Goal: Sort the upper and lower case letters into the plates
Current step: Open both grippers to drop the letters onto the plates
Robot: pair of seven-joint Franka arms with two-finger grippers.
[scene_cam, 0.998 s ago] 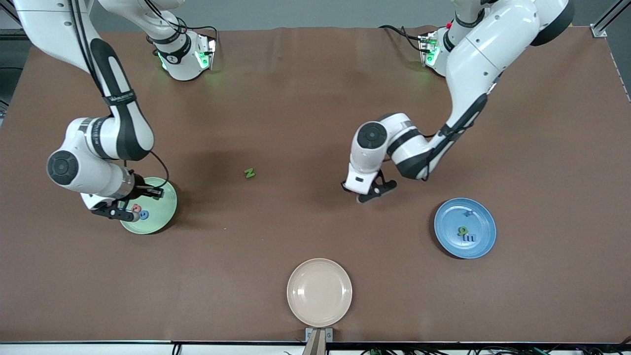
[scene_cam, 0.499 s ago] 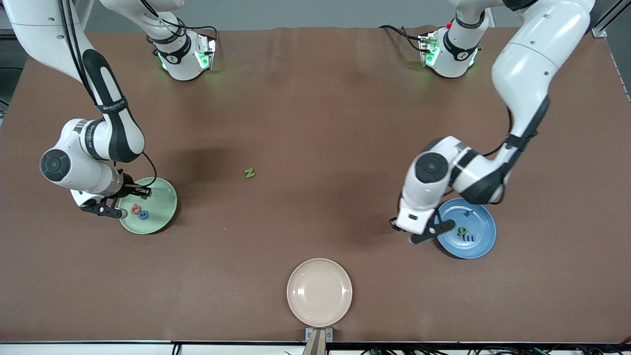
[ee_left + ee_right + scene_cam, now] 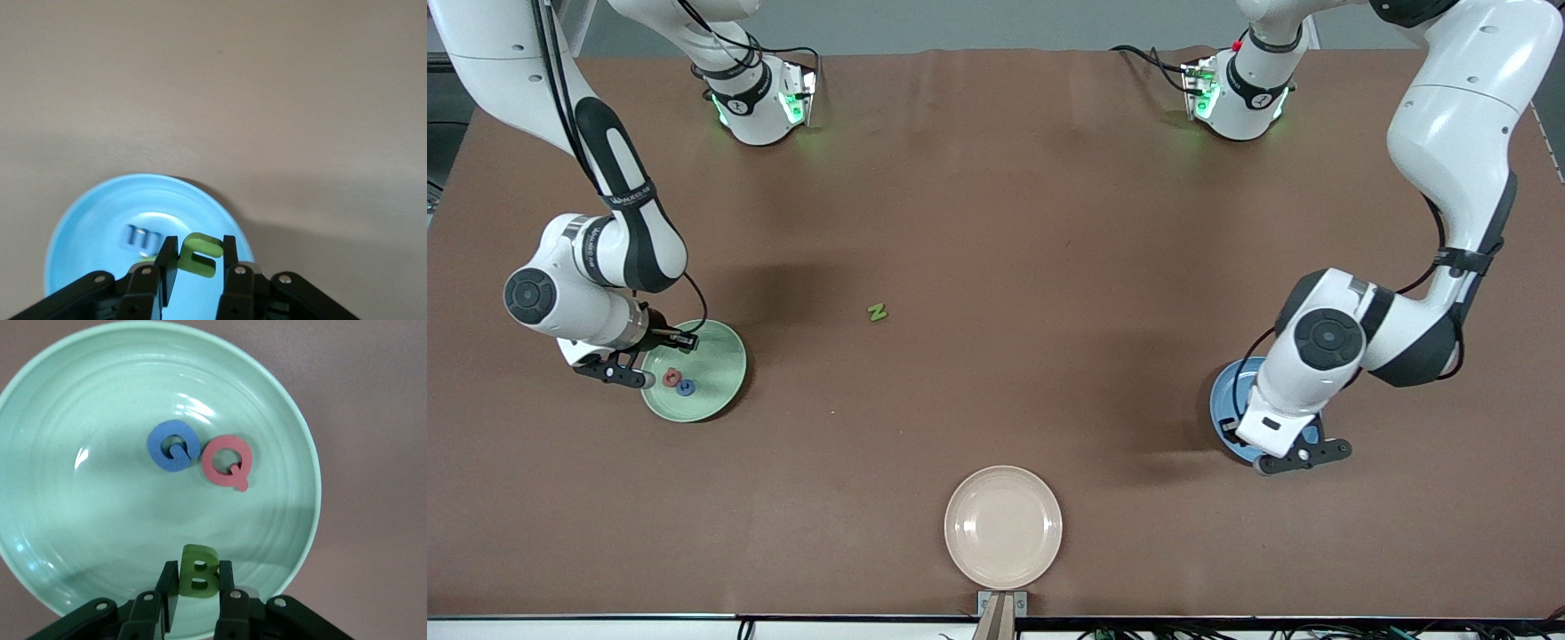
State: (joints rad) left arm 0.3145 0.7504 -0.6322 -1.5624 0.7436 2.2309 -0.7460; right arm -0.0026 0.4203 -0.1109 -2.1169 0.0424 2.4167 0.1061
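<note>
My left gripper [image 3: 1303, 454] hangs over the blue plate [image 3: 1225, 404], shut on a small green letter [image 3: 200, 254]. In the left wrist view the blue plate [image 3: 93, 220] holds a blue m [image 3: 139, 238]; a scrap of green shows under one finger. My right gripper [image 3: 637, 377] is shut on a green B [image 3: 199, 572] over the rim of the pale green plate [image 3: 716, 356]. That plate [image 3: 80, 513] holds a red Q [image 3: 227, 462] and a blue letter [image 3: 173, 445]. A green N [image 3: 878, 312] lies on the table between the plates.
A beige plate [image 3: 1003, 526] sits at the table's edge nearest the front camera, with nothing in it. The left arm's wrist covers most of the blue plate in the front view. Brown tabletop surrounds the plates.
My left arm has swung from the table's middle to over the blue plate. My right gripper has shifted slightly toward the green plate's rim, still holding the B.
</note>
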